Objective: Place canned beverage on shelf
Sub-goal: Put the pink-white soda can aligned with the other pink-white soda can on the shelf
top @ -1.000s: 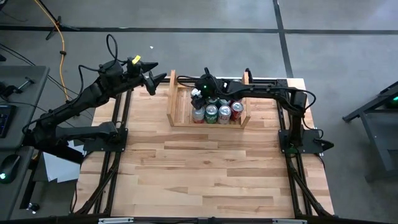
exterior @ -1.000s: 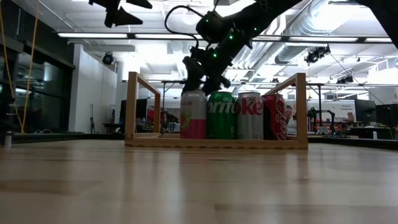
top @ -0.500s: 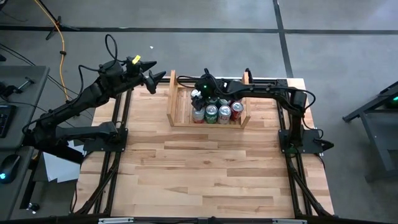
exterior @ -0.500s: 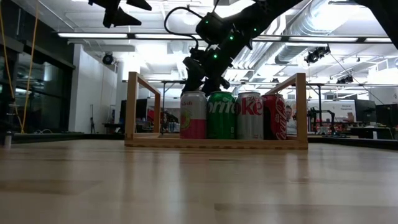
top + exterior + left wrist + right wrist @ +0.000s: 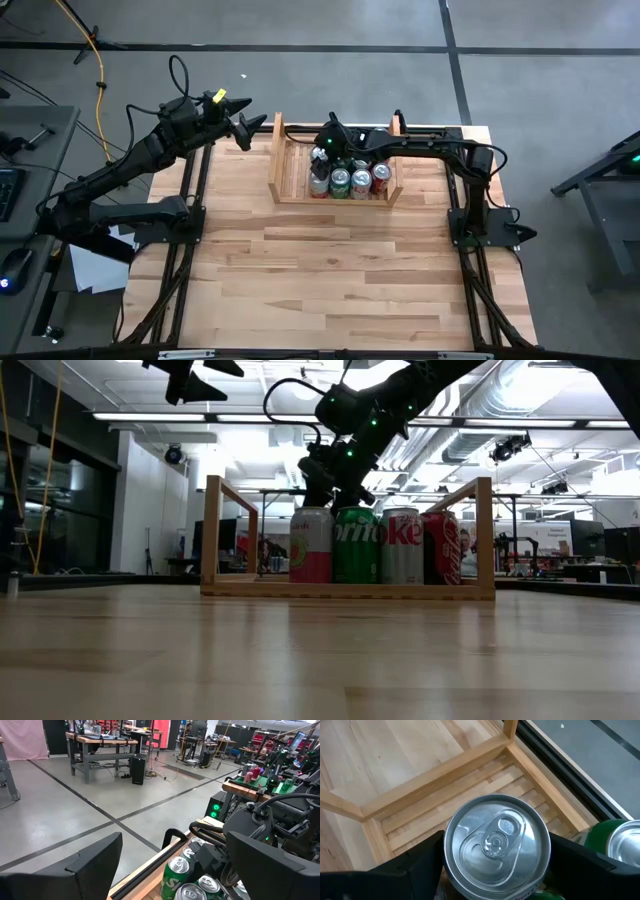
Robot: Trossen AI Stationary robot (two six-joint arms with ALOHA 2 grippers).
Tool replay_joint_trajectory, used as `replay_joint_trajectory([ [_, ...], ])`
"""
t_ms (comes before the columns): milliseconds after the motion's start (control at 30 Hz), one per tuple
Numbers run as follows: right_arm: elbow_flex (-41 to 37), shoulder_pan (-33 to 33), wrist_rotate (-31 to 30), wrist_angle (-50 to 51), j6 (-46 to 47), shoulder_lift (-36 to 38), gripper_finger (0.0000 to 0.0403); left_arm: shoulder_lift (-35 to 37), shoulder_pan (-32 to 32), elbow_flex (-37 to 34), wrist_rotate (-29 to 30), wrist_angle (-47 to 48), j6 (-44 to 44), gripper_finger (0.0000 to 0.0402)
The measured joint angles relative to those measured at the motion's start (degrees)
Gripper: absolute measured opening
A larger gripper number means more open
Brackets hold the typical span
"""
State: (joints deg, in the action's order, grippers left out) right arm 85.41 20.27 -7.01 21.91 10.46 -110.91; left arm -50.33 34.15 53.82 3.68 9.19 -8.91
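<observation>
While the right gripper (image 5: pixel 322 157) hung over the shelf (image 5: pixel 285 190), its two dark fingers stood on either side of a can behind the pink can (image 5: pixel 311 545). In the right wrist view the fingers flanked the can's silver top (image 5: pixel 496 845), but contact could not be confirmed, so whether the gripper was clamped on the can or already released cannot be told. The pink can stood upright on the shelf's slatted base, at the end of a row with the green can (image 5: pixel 356 545) touching it, then the silver-and-red can (image 5: pixel 402 546) and the red can (image 5: pixel 442 547). Judged from this, the can was already seated, and the row was packed against one side board to leave the other bay free. Shelf construction was pale wood with flat slats and two upright side boards; the cans were smooth aluminium cylinders with pull-tab lids. The left gripper (image 5: pixel 242 131) waited with fingers spread, raised beyond the shelf's outer side board, off the corner of the tabletop (image 5: pixel 330 270).
</observation>
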Motion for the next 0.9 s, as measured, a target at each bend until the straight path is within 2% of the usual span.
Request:
replay_joint_trajectory([
  [900,0.0,0.0,0.07,1.41,0.04,0.0,0.0309,0.0,-0.02,0.0,-0.02,0.0,0.02,0.0349],
])
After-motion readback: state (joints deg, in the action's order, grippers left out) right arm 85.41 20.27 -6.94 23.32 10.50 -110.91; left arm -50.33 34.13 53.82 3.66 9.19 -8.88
